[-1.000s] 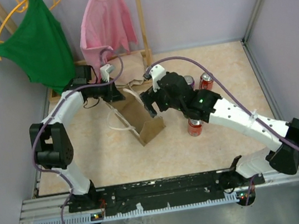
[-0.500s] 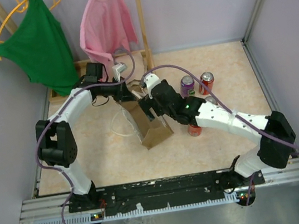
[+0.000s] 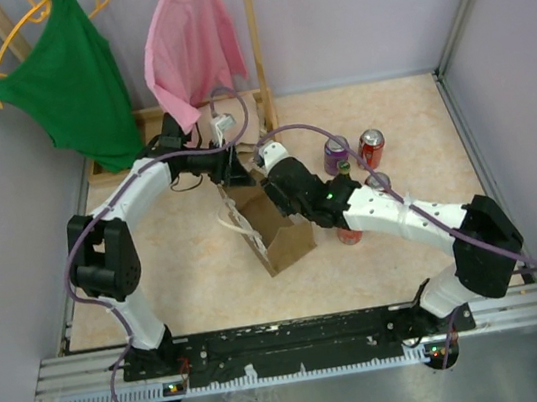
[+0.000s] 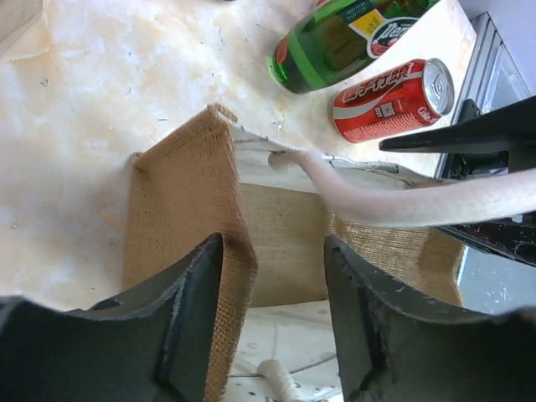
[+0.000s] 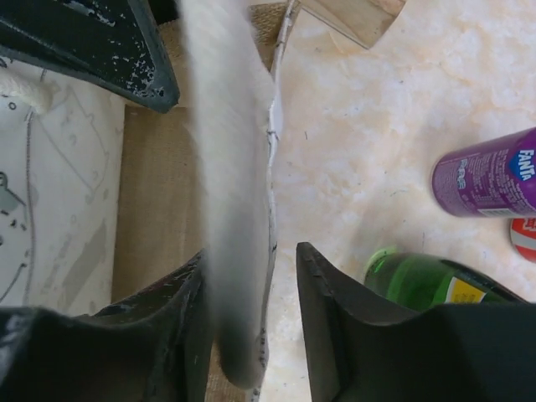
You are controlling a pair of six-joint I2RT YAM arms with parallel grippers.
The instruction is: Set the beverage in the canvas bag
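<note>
The tan canvas bag stands open in the middle of the table. My left gripper is at its far rim and stands open. The bag's wall lies against the inside of its left finger. My right gripper straddles the near-right wall, jaws partly open. That wall and a white cord handle sit between them, with a gap on the right. Beverages lie outside the bag: a green bottle, a red can and a purple can.
A purple can and a red can stand at the back right, another red can under my right arm. A green top and a pink top hang on a wooden rack behind.
My left gripper, shut a second ago, has opened at the bag's rim. My right gripper has moved down onto the bag's wall and narrowed around it. The bag has shifted slightly toward the front.
</note>
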